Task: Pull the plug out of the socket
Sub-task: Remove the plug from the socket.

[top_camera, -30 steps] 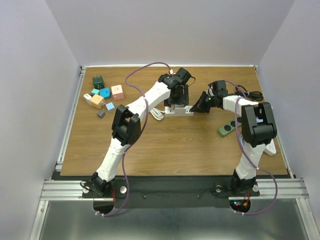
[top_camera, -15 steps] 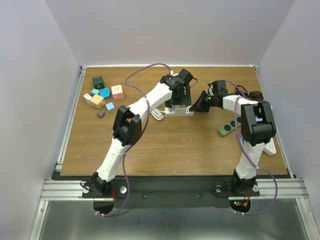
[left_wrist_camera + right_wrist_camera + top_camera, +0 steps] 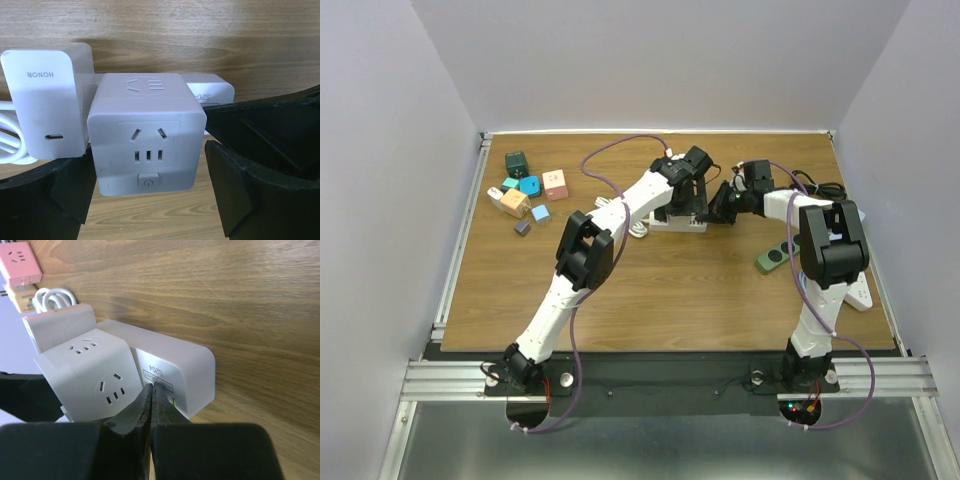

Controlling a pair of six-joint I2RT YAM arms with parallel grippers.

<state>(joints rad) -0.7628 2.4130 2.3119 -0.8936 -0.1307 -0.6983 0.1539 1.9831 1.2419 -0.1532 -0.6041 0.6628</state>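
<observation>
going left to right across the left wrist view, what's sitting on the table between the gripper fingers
white cable → HONOR charger → cube socket adapter → labelled end of the power strip

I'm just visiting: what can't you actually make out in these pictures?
- Left wrist view: the cube adapter hides its own prongs, so its join with the power strip is unseen.
- Left wrist view: the white cable runs off the left edge.
- Top view: the left gripper covers most of the power strip.
- Right wrist view: the shut right gripper hides part of the strip's label.
</observation>
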